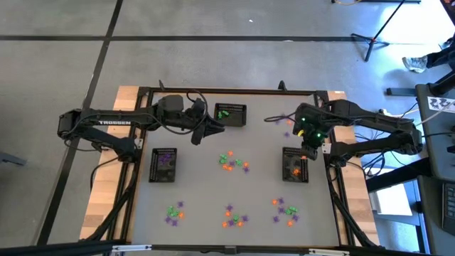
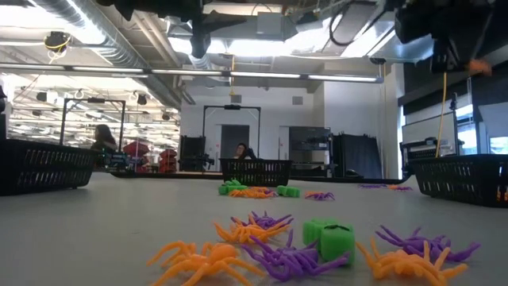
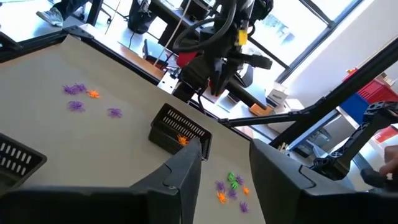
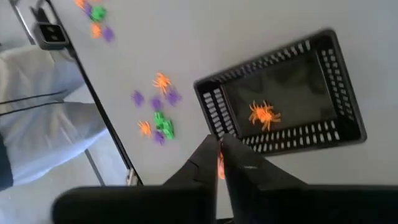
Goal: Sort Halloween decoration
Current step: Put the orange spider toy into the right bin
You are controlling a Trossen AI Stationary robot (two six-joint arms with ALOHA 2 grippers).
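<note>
Drop pending: right gripper [image 4: 219, 163] above orange basket's [image 4: 339, 81] near wall.
Fingers nearly shut, pinching orange spider [image 4: 220, 167]; left gripper [image 3: 225, 171] parted, empty, farther off.

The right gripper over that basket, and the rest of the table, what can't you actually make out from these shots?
- Right gripper: a speck of orange sits between its fingers in the right wrist view; too small to tell what it is.
- Left basket: high view, purple contents too small to count.
- Back basket: the left gripper hangs beside it, overlapping one corner.
- Both arms: low view, cut off by the top edge.
</note>
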